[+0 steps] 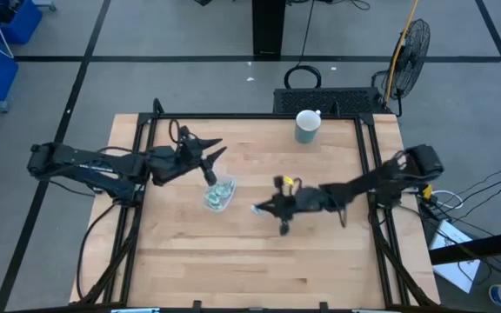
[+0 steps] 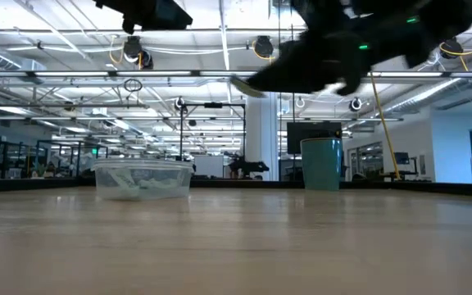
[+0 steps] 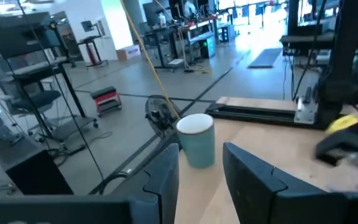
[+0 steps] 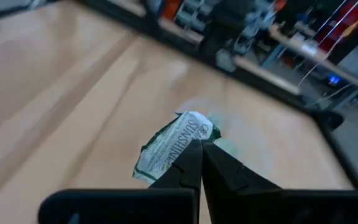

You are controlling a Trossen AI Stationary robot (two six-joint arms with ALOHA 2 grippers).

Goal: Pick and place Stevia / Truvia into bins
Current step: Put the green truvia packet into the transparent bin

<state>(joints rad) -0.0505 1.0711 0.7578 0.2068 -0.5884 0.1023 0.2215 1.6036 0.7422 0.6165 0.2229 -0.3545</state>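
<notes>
Step in hand, as I judge it: carry. The right gripper (image 4: 199,148) has its jaws closed on a sweetener packet (image 4: 174,147), pale green and white, pinched at one end with most of its length sticking out ahead of the jaws. In the high view the right gripper (image 1: 263,209) sits over mid tabletop (image 1: 233,261), with the clear bin (image 1: 219,195) off to the side, near but not under it. From table height the arm rides well above the wood, so the packet is airborne, not dragging

Bin contents: pale packets already lie inside the bin (image 2: 142,179); how many I cannot tell

Left gripper (image 1: 211,156) hangs just beside the bin on its far side from the right jaws. Jaws apart and empty; wrist view shows daylight between the two fingers (image 3: 164,180), with the mug (image 3: 196,140) beyond them

Next move, my reading: bring the right jaws across until they stand over the bin's open top, lower a little, then release. The packet is light and flat and may flutter, so a low drop seems wise

Room: bare wood between right jaws and bin, nothing to steer around. The tight spot is at the bin itself, where the left gripper crowds the rim. The mug (image 1: 307,126) stands well apart toward the tabletop's back edge, out of the path
</notes>
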